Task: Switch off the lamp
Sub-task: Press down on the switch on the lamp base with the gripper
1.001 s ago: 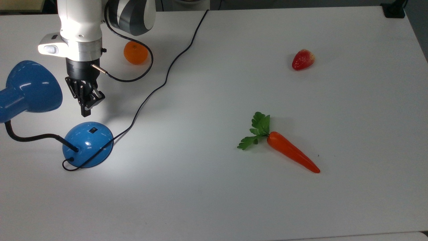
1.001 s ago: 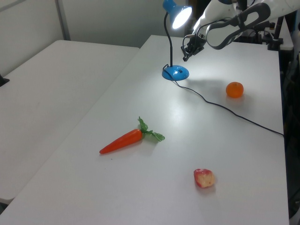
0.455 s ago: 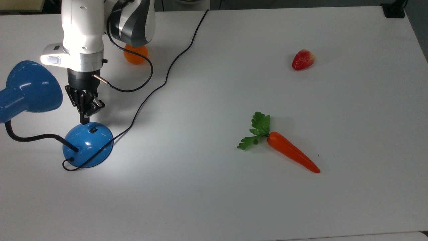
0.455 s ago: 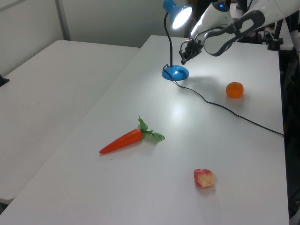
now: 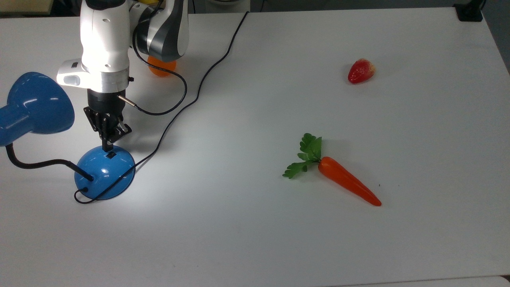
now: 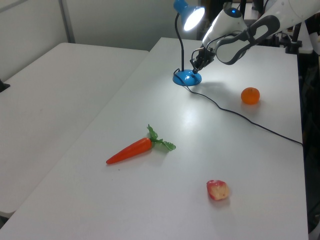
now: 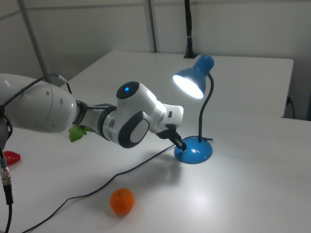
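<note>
Pincer (image 5: pixel 108 148) lowered onto lamp (image 5: pixel 104 171) base switch, fingers clenched together; lamp lit

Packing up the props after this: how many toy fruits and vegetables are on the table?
3. A carrot near the middle, a strawberry at the top view's upper right, and an orange partly behind the arm in the top view.

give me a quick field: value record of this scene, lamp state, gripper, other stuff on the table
lamp: blue desk lamp, lit, shade glowing
switch: small black switch on the domed base
gripper: gripper, fingers shut, tip right at the switch
cord: black cord running across the table
other items: orange, carrot, strawberry
surface: white table
</note>
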